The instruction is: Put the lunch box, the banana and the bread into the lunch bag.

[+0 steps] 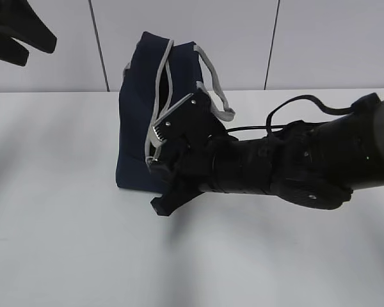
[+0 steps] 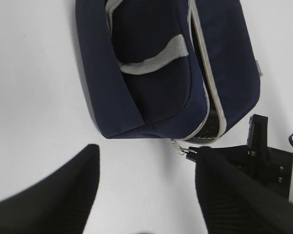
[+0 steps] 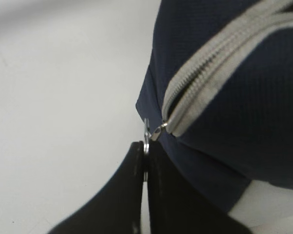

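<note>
So the lunch bag (image 1: 137, 128) is sitting on the white bench (image 1: 64, 243), toward the back near the wall, navy with grey handles (image 2: 154, 59) flopped over it. The zipper (image 3: 210, 80) looks partly undone; in the left wrist view you can see a dark gap along the grey track with something silvery inside.

The right pincer (image 3: 145, 148) comes in from the right and sits right at the bag's lower front corner. Its fingers are pressed fully together, clamped on the little metal ring pull (image 3: 146, 134) at the zipper's end. The bag is directly beyond and above the fingertips, basically touching.

The left pincer (image 2: 146, 195) is up off the bench, well apart from the bag, jaws spread fairly wide with nothing between them. From its camera the bag lies just beyond the fingertips.
</note>
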You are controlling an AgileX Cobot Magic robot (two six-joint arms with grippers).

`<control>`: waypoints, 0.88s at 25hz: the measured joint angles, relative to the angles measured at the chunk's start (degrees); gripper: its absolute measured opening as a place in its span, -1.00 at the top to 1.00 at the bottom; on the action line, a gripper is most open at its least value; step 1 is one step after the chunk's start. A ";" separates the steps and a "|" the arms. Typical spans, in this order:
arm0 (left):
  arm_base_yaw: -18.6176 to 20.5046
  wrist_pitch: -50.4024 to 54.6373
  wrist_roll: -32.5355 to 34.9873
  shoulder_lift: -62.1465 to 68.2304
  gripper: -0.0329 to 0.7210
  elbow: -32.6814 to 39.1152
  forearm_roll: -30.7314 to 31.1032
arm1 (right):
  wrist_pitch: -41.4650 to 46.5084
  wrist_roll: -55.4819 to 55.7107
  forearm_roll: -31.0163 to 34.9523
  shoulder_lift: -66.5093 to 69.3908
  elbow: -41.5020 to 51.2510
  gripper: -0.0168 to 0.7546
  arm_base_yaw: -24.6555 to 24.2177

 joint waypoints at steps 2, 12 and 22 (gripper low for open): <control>0.00 0.00 0.00 0.00 -0.24 0.00 -0.12 | 0.00 2.01 -2.92 -0.55 0.00 1.00 0.00; 0.00 0.00 0.00 0.00 -0.24 0.00 -0.23 | 1.28 11.27 -14.24 -0.99 -3.84 1.00 0.00; 0.00 0.02 0.00 0.00 -0.24 0.00 -0.35 | 5.47 11.52 -15.32 -0.99 -8.22 1.00 0.00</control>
